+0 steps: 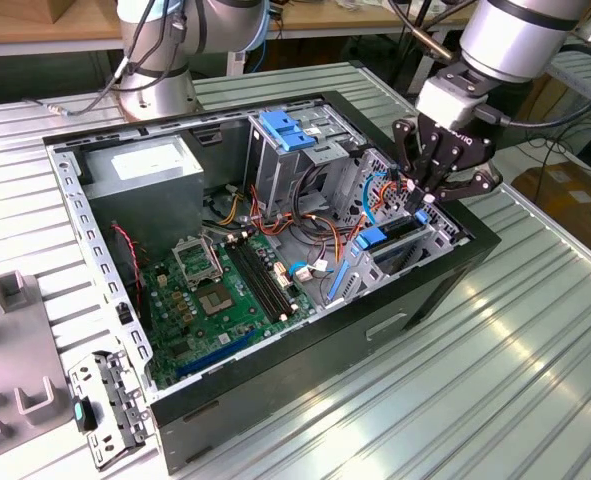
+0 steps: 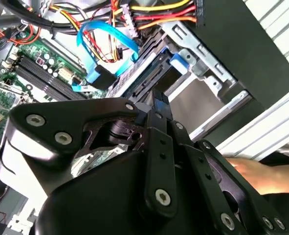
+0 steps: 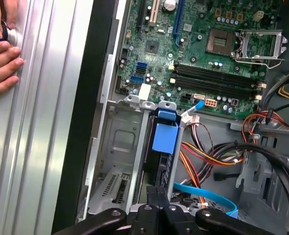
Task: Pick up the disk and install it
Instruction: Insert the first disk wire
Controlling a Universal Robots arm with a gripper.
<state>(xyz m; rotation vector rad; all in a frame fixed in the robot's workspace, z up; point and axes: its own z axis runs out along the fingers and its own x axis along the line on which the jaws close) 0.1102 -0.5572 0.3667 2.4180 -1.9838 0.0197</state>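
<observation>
One slatted metal table [image 1: 515, 370], across the foreground of the exterior view.
One loose metal bracket [image 1: 110, 410], lower left, lying on the table just beside the case corner.
One black computer case [image 1: 415, 300], centre frame, open side up. Green motherboard [image 1: 225, 290] on its floor, lower centre.
One disk [image 1: 397, 230], right of centre, standing on edge in the drive cage [image 1: 445, 235] at the case's right end, blue side rail showing.
One gripper [image 1: 425, 197], upper right, directly over the disk. Its jaws are drawn together with no gap seen and the tips are at the disk's exposed end. They do not pinch it.
One grey power supply [image 1: 140, 175], upper left inside the case.
One robot arm base [image 1: 155, 90], top left, behind the case.
One person's hand [image 3: 2, 54], upper left of the first wrist view, over the table outside the case wall.
</observation>
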